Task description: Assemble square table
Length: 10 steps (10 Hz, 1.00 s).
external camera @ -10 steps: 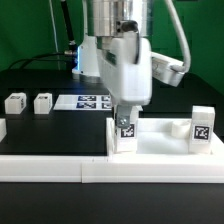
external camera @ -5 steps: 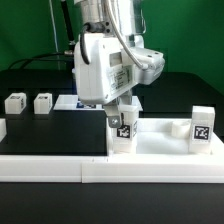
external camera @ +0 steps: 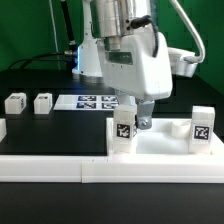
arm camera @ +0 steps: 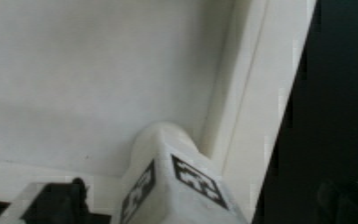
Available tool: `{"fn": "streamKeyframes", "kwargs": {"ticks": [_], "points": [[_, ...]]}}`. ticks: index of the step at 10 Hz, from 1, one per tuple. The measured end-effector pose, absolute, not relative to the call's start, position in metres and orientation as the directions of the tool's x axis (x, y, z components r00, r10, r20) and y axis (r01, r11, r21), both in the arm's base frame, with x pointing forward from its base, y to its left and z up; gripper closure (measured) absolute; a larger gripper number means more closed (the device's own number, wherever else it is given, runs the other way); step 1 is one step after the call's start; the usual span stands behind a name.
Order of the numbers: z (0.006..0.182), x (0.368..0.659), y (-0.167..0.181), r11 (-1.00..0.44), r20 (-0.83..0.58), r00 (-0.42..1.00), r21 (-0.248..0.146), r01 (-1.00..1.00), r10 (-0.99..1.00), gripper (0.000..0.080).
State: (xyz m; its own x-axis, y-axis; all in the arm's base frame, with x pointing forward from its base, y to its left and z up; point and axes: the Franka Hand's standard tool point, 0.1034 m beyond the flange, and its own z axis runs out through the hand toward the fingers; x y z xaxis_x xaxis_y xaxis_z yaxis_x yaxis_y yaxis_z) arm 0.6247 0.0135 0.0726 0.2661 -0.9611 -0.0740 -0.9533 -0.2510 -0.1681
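- You are looking at the arm (external camera: 125, 50) hanging over the black desk (external camera: 50, 130), with its fingers (external camera: 143, 120) reaching down onto the square table's white slab (external camera: 160, 148).
- The fingers are sitting just beside the near leg (external camera: 123, 130), which is standing upright at the slab's corner toward the exterior view's left. You cannot tell whether they are touching it.
- The wrist view is showing only one dark finger (arm camera: 59, 200) clearly, close to that tagged leg (arm camera: 179, 180). You cannot tell from it whether the fingers are standing wide or narrow.
- The slab is lying at the exterior view's lower right, against the long white border wall (external camera: 60, 168).
- A far leg (external camera: 201, 125) is standing upright at the slab's corner toward the exterior view's right.
- One loose leg (external camera: 14, 102) and another loose leg (external camera: 42, 102) are resting on the desk toward the exterior view's left, well apart from the slab.
- The marker board (external camera: 95, 102) is lying flat on the desk behind the slab, partly hidden by the arm.
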Motion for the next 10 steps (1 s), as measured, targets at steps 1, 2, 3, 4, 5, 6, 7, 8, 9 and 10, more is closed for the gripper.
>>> {"fn": "streamKeyframes", "kwargs": {"ticks": [1, 2, 3, 4, 5, 6, 7, 8, 9, 10], "points": [[0.0726, 0.6247, 0.0122, -0.324, -0.058, 0.338, -0.172, -0.930, -0.939, 0.0151], [0.0726, 0.6246, 0.0113, -0.404, -0.040, 0.416, -0.172, -0.898, -0.908, 0.0151], [0.0725, 0.6247, 0.0095, -0.539, -0.008, 0.547, -0.165, -0.826, -0.837, 0.0151], [0.0725, 0.6270, 0.0061, -0.719, 0.042, 0.721, -0.138, -0.681, -0.691, 0.0151], [0.0700, 0.6285, 0.0077, -0.829, 0.067, 0.828, -0.109, -0.548, -0.556, 0.0151], [0.0679, 0.6284, 0.0107, -0.846, 0.068, 0.844, -0.098, -0.525, -0.532, 0.0151], [0.0681, 0.6286, 0.0092, -0.831, 0.068, 0.829, -0.099, -0.548, -0.555, 0.0165], [0.0680, 0.6286, 0.0090, -0.820, 0.067, 0.819, -0.101, -0.563, -0.570, 0.0165], [0.0678, 0.6285, 0.0093, -0.780, 0.059, 0.779, -0.105, -0.617, -0.624, 0.0337], [0.0666, 0.6261, 0.0054, -0.741, 0.051, 0.740, -0.102, -0.664, -0.670, 0.0506]]}}
